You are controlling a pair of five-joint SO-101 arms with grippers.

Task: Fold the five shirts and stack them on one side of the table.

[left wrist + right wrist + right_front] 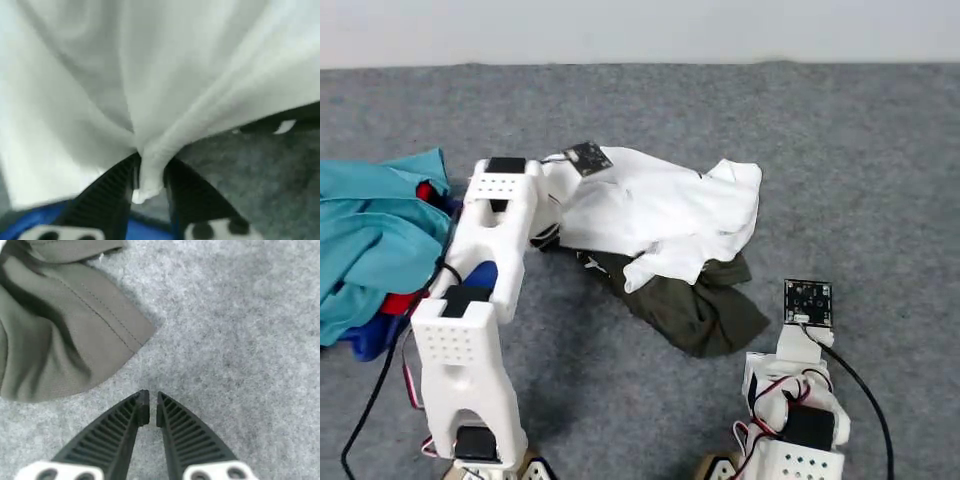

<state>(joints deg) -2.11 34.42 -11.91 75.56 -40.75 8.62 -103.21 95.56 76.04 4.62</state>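
My left fingers [149, 170] were clamped on white shirt [165, 70] fold. My right fingers [153, 409] were basically together over worktop [240, 340], olive shirt [60, 330] just ahead.

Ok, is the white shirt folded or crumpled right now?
Crumpled: the white shirt lies bunched in loose creases over the dark shirt, one edge pinched in the left gripper.

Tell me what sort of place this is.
Likely a robotics test bench: a white left arm and right arm mounted at a grey felt table, with a pile of shirts alongside.
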